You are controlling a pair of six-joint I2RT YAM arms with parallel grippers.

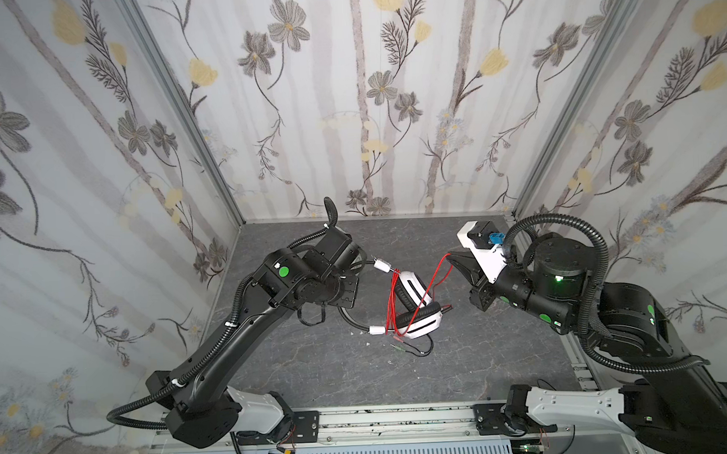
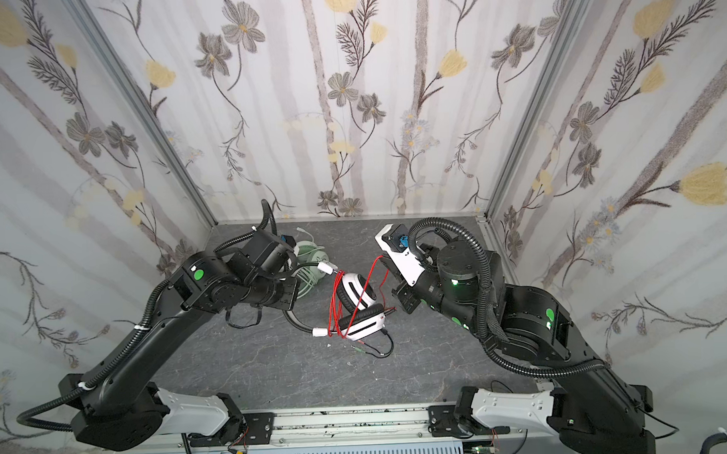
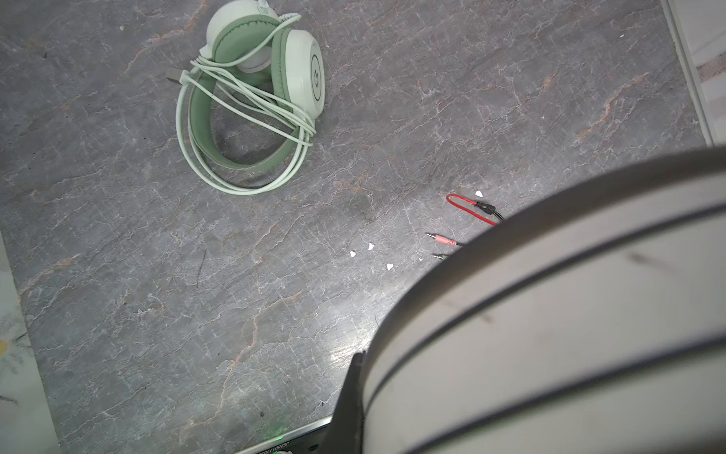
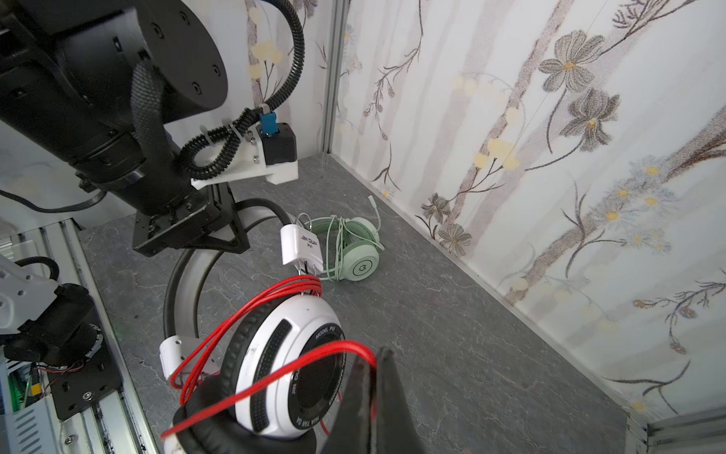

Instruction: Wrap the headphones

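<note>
Mid-table: white-and-black over-ear headset above the grey marble-look tabletop, cups angled toward each other. Can't tell if the lower cup touches the top. Left gripper is clamped on the headset's black headband, left of the cups. Thin red cord is looped several times across the headset by both cups. One strand runs up and right from it to the right gripper, which is pinched tight on it, clear of the cups. Jack plugs lie on the top just in front of the headset. Mint-green over-ear headset sits behind it near the back wall, pale cord wound round it, neither gripper touching.
</note>
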